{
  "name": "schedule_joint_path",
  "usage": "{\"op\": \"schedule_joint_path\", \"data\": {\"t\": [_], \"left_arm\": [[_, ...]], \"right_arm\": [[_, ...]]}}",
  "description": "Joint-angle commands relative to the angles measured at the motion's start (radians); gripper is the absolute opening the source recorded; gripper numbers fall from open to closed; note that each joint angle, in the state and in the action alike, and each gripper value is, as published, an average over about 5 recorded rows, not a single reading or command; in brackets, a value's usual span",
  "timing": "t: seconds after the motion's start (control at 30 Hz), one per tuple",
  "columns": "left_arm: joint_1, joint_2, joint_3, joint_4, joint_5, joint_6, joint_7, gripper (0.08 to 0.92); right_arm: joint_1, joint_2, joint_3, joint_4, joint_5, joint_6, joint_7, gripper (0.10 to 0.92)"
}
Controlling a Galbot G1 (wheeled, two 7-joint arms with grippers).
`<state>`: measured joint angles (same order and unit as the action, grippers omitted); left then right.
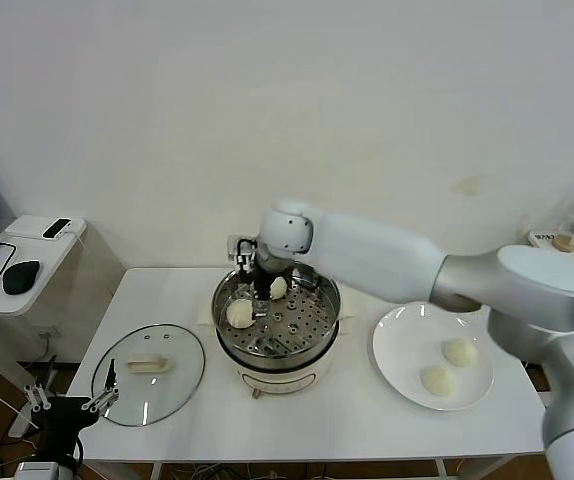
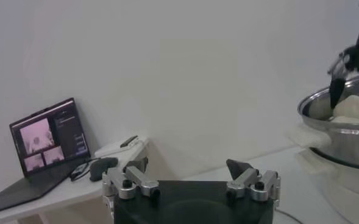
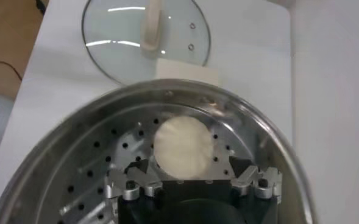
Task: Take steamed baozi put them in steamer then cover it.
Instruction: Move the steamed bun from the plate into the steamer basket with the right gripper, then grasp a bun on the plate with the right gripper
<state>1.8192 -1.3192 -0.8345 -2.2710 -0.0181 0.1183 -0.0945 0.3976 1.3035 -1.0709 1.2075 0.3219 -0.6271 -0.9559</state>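
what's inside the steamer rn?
Two baozi on the steamer tray: one lying free, one at the right gripper. Tray under the arm is hidden.

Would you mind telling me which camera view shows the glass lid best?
The head view: the whole cover lies flat on the table, left of the steamer. The right wrist view shows most of it beyond the pot's rim; the left wrist view shows only a sliver.

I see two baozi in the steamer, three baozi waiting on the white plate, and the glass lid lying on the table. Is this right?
Not quite. The head view shows only two baozi on the white plate, one and another. The rest holds: two in the steamer, at and, and the glass lid on the table.
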Motion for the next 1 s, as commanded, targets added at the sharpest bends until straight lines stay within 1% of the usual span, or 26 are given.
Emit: {"op": "schedule_joint_path", "data": {"t": [0.03,0.17,0.33,0.43,0.57,0.8,1.0], "left_arm": [[-0.003,0.012,0.001,0.002,-0.003,0.002,0.001,0.823],[-0.005,0.016,0.004,0.002,-0.005,0.002,0.002,0.823],[-0.01,0.02,0.012,0.009,-0.004,0.001,0.002,0.823],[-0.012,0.025,0.016,0.014,-0.002,0.001,0.001,0.823],[-0.012,0.032,0.018,0.017,-0.002,0.002,0.002,0.823],[-0.003,0.043,0.012,0.029,0.001,0.004,0.002,0.823],[0.0,0.039,0.011,0.039,0.007,0.003,0.002,0.823]], "right_arm": [[0.169,-0.253,-0.013,0.162,-0.068,0.116,-0.164,0.823],[0.189,-0.404,-0.007,0.257,-0.098,0.151,-0.208,0.823],[0.145,-0.59,-0.005,0.363,-0.159,0.178,-0.217,0.823],[0.061,-0.702,0.036,0.401,-0.195,0.19,-0.212,0.823],[-0.09,-0.812,0.134,0.426,-0.263,0.223,-0.208,0.823],[-0.419,-0.901,0.345,0.433,-0.394,0.287,-0.205,0.823],[-0.543,-0.923,0.421,0.414,-0.467,0.323,-0.198,0.823]]}}
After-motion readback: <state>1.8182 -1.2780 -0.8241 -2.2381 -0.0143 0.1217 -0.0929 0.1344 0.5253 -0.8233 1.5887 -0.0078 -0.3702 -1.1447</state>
